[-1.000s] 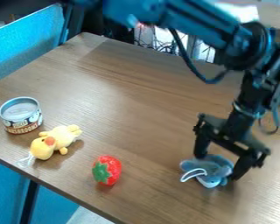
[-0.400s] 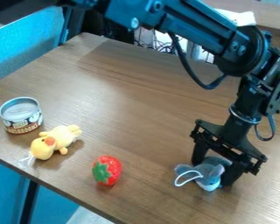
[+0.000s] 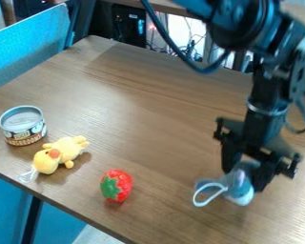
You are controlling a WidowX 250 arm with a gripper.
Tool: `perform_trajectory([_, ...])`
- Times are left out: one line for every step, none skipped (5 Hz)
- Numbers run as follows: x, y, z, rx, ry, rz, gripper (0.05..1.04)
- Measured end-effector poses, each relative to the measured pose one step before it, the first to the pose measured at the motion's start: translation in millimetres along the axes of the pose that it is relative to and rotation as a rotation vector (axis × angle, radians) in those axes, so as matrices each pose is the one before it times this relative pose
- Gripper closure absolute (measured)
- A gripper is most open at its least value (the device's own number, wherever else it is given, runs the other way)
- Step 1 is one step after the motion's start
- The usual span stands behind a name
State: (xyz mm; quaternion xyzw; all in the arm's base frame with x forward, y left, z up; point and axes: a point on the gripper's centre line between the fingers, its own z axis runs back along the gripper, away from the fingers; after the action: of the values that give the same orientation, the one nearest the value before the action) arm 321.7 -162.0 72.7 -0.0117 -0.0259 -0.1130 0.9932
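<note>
My gripper point(image 3: 245, 172) hangs over the right part of the table, pointing down, with its fingers closed around a small grey-blue plush toy point(image 3: 239, 187). The toy's pale end and a white string loop stick out toward the front left. To the left of it lies a red strawberry point(image 3: 120, 184) with a green leafy top. Farther left, a yellow plush duck point(image 3: 58, 154) with an orange beak lies on its side. Behind the duck stands a round tin can point(image 3: 22, 125) with a printed label.
The brown wooden table point(image 3: 142, 109) has its front edge running diagonally from left to bottom middle. A blue panel point(image 3: 27, 43) stands beyond the table's left side. Cables and dark equipment lie behind the back edge.
The fingers have drawn together on the grey-blue toy, which has turned and tilted between them. The upper arm has shifted, with its joint now higher and farther left. The other things have not moved.
</note>
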Motion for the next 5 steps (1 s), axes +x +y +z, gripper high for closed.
perform_trajectory([-8.33, -26.53, 8.44, 0.0271, -0.0204, -0.1197, 0.44])
perform_trajectory([-13.16, -20.02, -2.24, 0.0119, 0.0548, -0.0484, 0.44])
perform_trajectory([-12.5, -7.48, -23.62, 0.0281, 0.1105, -0.027, 0.44])
perform_trajectory([-9.5, -3.01, -17.22, 0.0209, 0.0749, 0.0012, 0.439])
perform_trajectory([-1.38, -2.6, -9.42, 0.0079, 0.0246, -0.0024, 0.441])
